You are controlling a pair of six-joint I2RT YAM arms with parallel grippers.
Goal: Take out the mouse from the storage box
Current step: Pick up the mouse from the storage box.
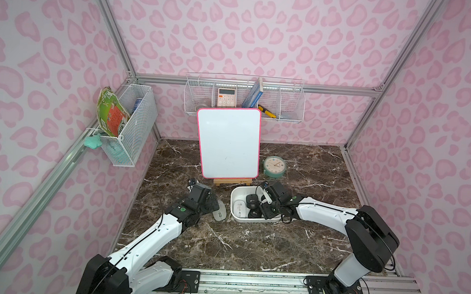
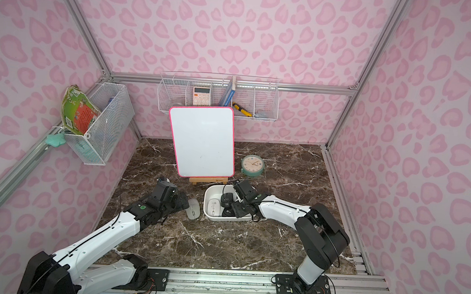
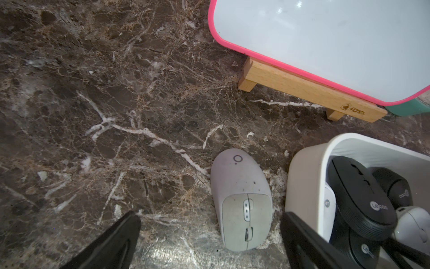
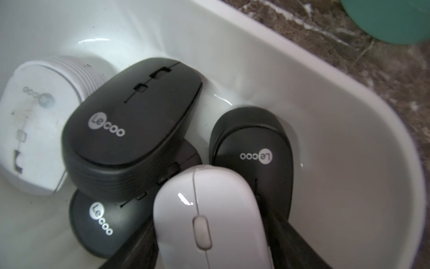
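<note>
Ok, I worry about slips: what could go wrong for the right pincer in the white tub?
The glossy white mouse inside the right pincer looks slick, so it may slip out when lifted. It overlaps the piled black Lecoo mice, which could shift or get dragged against the white plastic storage box wall.

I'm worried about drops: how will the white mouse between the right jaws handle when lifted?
The white mouse looks glossy and rounded, so it may slip. Its hard shell probably won't flex. It overlaps black mice, which might shift.
</note>
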